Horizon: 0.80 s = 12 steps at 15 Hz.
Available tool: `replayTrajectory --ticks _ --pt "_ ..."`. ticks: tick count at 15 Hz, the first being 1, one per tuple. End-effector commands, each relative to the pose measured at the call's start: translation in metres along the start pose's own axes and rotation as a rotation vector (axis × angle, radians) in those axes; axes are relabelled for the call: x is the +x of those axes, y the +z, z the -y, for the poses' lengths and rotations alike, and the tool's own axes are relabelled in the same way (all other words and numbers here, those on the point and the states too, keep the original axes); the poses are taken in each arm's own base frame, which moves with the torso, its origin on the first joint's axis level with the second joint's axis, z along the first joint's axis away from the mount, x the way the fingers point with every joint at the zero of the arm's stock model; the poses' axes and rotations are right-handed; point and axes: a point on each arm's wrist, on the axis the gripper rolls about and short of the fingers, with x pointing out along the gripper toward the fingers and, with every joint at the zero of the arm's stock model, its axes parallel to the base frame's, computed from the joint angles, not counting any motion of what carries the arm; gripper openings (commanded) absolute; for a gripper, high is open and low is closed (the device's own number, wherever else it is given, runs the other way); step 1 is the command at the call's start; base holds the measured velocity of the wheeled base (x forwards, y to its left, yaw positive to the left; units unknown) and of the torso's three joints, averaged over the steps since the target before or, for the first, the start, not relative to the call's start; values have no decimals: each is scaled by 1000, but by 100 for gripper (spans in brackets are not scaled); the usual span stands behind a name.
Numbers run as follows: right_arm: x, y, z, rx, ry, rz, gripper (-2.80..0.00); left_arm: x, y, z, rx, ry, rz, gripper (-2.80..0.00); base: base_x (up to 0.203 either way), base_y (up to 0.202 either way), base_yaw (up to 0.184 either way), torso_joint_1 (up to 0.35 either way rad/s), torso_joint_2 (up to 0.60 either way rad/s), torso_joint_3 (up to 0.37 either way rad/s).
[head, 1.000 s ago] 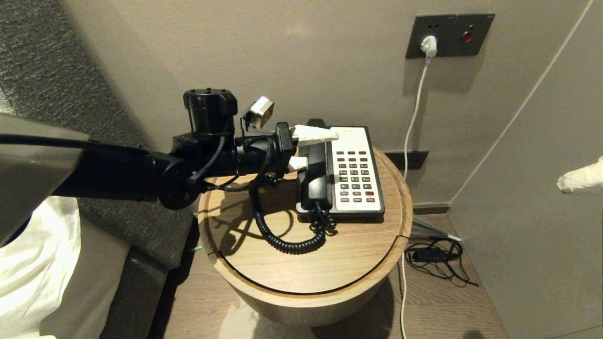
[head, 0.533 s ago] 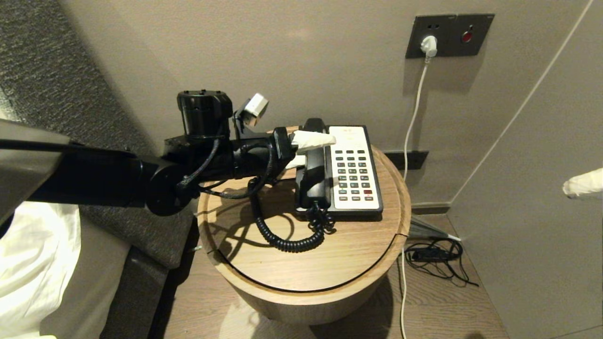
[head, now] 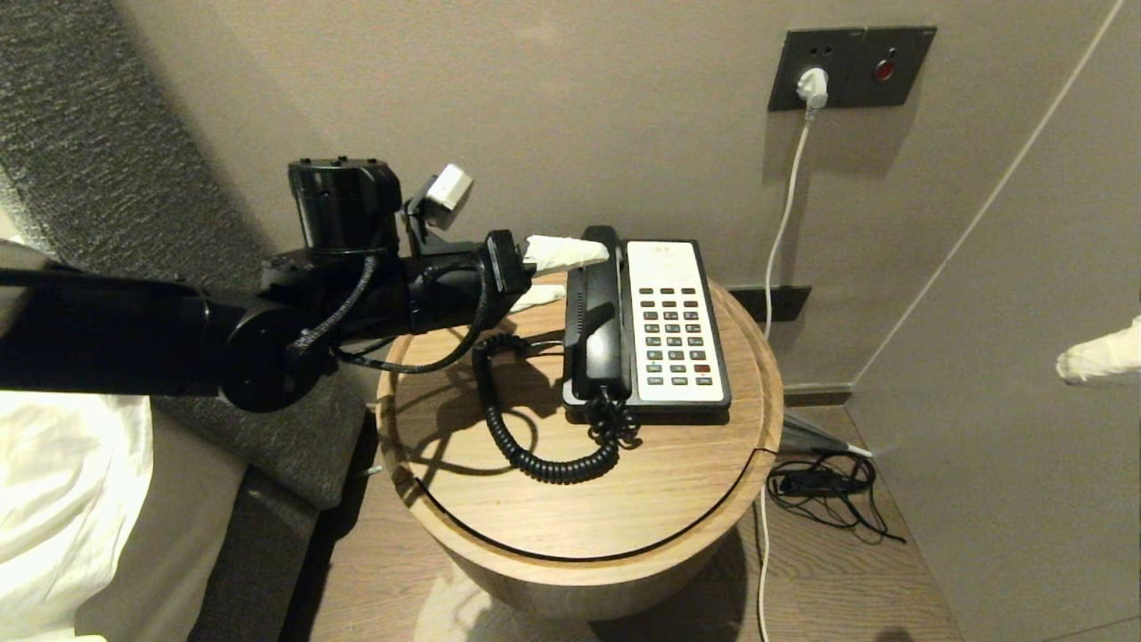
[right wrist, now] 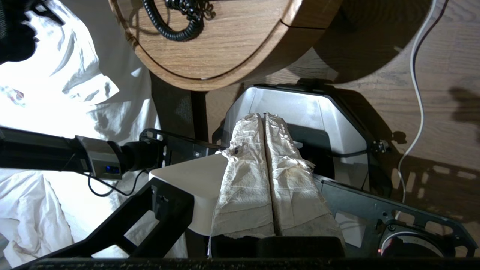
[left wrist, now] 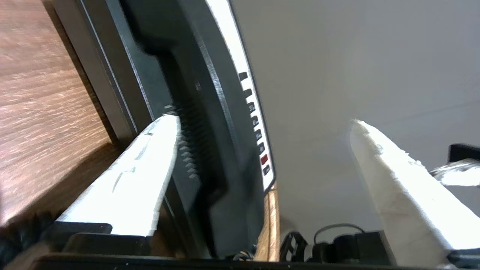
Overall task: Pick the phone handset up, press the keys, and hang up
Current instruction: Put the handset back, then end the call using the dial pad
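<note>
The handset point(head: 595, 316) is seen lying in its cradle on the left side of the phone point(head: 673, 325), which stands on the round table point(head: 570, 499) near the wall. Its long axis runs from the table's near edge toward the wall, parallel to the keypad point(head: 675, 334). It is black, curved and smooth, with a coiled cord point(head: 513, 419) looping from its near end across the table.

The left gripper point(head: 548, 276) is placed just left of the handset's far end, and its jaws are spread wide with nothing held. One white-wrapped finger point(head: 566, 252) is seen above the handset's far end, the other point(head: 539, 296) low beside it. In the left wrist view the lower finger point(left wrist: 131, 187) appears to touch the ribbed grille on the phone's base, though contact cannot be confirmed. The handset thus lies across the jaws' opening, suited to a sideways closure.

The right gripper point(head: 1101, 352) is well apart at the right, jaws pressed together and empty. The left arm is clearly the nearer.
</note>
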Motion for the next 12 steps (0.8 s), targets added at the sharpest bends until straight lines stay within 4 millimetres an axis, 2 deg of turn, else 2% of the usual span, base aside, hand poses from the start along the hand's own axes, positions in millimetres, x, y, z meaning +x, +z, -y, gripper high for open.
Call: replayTrajectory --ticks 1,5,7,10,12 --pt "7 2 2 7 -8 -23 -280 -14 7 14 22 -10 36 -280 0 0 0 0 0 0" --pt "35 18 -4 -20 -7 -83 -280 -44 14 49 -26 -33 78 -280 0 0 0 0 0 0" --pt "53 32 -12 -36 2 -107 -280 -56 12 60 -42 -36 85 -280 0 0 0 0 0 0" --pt "102 59 -24 -51 -1 -181 -280 -73 13 67 -56 -10 95 -280 0 0 0 0 0 0" --pt "146 73 -27 -59 -28 -226 -280 -78 15 68 -52 -5 106 -280 0 0 0 0 0 0"
